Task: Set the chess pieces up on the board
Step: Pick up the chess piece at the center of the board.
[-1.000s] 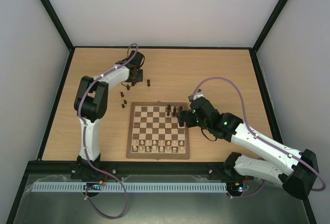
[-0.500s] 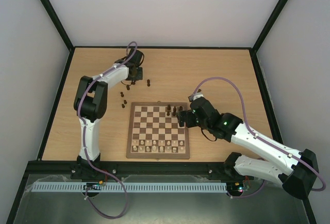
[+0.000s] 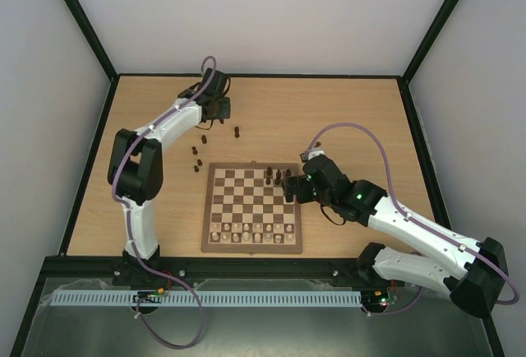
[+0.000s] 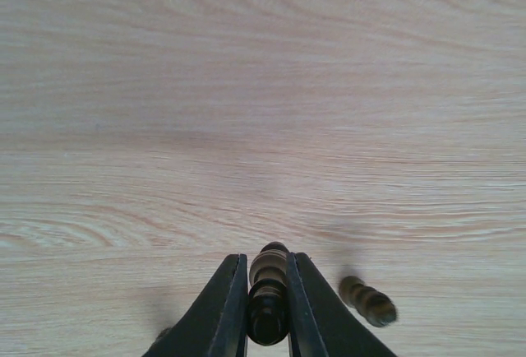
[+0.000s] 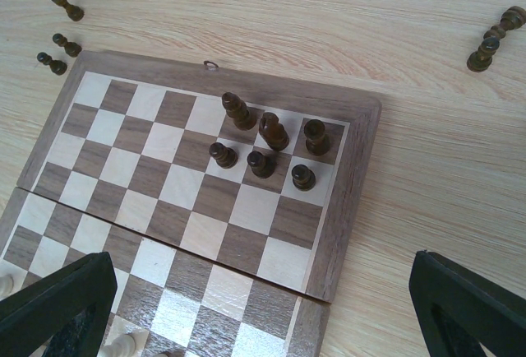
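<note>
**Editor:** Where is the left claw, and what has it got?

**Photographer:** The left claw (image 3: 215, 118) hangs over the surface (image 3: 345, 110) beyond the far left corner of the board (image 3: 251, 201), well apart from it. Its jaws are pinched almost together on one dark chess piece (image 4: 268, 308). The wrist view shows the piece's head poking out past the tips. I cannot tell whether its base touches the wood. A second dark piece (image 4: 367, 301) sits on the surface just beside the claw.

**Editor:** And the right one?

**Photographer:** The right claw (image 3: 294, 188) hovers over the board's right edge, near the far right corner. Its jaws are spread wide and grip nothing. In its own camera, six dark pieces (image 5: 260, 163) stand ahead of it in two short rows of three. They fill the board's far right corner, clear of both fingers (image 5: 62, 303).

**Editor:** Where are the other pieces?

**Photographer:** The pale pieces (image 3: 251, 232) line the board's two near rows. Loose dark pieces (image 3: 197, 158) are scattered on the surface just off the board's far left corner, between the board and the left claw. Another (image 3: 237, 132) stands a little farther out, beyond the board's far edge. Two more dark pieces (image 5: 493, 40) lie off the far right corner, touching or nearly so.
</note>
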`<move>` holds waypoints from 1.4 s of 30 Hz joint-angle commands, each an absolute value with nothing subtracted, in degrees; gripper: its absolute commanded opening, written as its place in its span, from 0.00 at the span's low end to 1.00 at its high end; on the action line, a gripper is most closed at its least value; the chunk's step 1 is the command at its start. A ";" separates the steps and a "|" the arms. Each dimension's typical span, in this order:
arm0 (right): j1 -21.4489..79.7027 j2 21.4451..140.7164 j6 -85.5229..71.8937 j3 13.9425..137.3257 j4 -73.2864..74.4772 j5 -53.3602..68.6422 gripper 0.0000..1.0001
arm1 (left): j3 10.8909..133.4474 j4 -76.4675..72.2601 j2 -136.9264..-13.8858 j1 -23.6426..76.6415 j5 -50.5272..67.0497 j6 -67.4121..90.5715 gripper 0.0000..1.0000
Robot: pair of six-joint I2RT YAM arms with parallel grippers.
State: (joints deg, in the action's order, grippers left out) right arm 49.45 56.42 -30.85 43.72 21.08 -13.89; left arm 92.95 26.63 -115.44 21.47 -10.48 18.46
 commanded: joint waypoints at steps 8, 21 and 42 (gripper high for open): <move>49.22 55.84 -30.41 43.02 21.14 -13.54 0.98 | 87.90 27.72 -106.35 23.12 -10.05 19.92 0.12; 49.27 54.40 -30.40 44.44 18.39 -10.49 0.99 | 73.45 19.32 -89.66 23.12 9.38 23.55 0.13; 25.42 57.21 -52.68 33.45 -28.64 45.03 0.92 | 50.97 -0.95 -65.65 22.94 37.11 39.54 0.15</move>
State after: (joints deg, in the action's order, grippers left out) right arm 28.67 54.52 -41.06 38.52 -10.09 27.14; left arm 52.90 6.63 -67.90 23.18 29.56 33.98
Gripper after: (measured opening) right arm 0.932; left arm 0.148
